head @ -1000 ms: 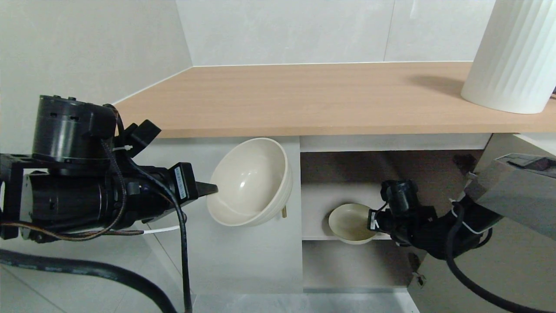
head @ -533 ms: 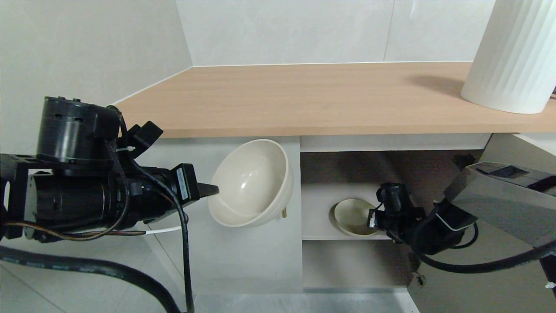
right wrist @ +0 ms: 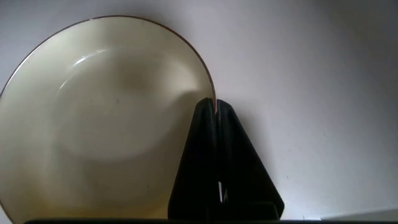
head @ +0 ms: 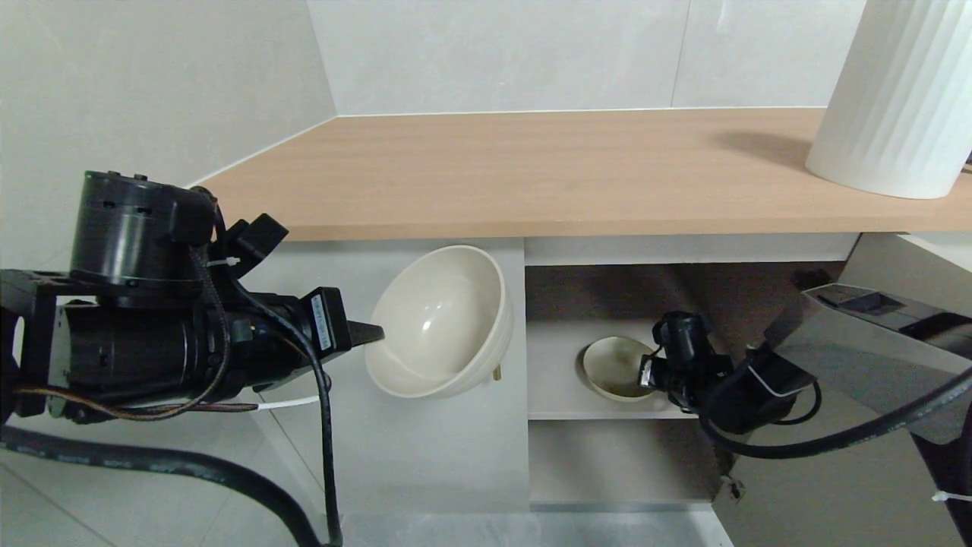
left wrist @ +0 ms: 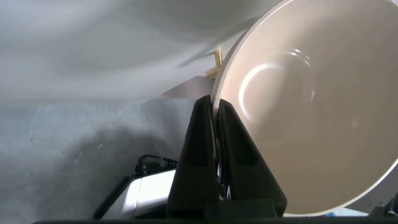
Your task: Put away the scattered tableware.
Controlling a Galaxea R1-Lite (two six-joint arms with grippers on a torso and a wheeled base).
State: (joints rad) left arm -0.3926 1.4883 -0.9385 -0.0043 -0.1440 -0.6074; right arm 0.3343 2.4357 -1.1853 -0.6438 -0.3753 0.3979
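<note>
Gripping a large white bowl (head: 444, 323) at its nine o'clock rim, the left gripper (head: 373, 332) had its fingers closed on the wall. It held the bowl tipped on its side before the closed cabinet door (head: 425, 456), just under the table (head: 531, 175). At three o'clock from it, inside the open cabinet, the right gripper (head: 645, 374) pinched a small cream bowl (head: 611, 366) at its three o'clock rim, tilted over the shelf (head: 554, 384). A white ribbed vessel (head: 888, 99) stood on the table at two o'clock.
</note>
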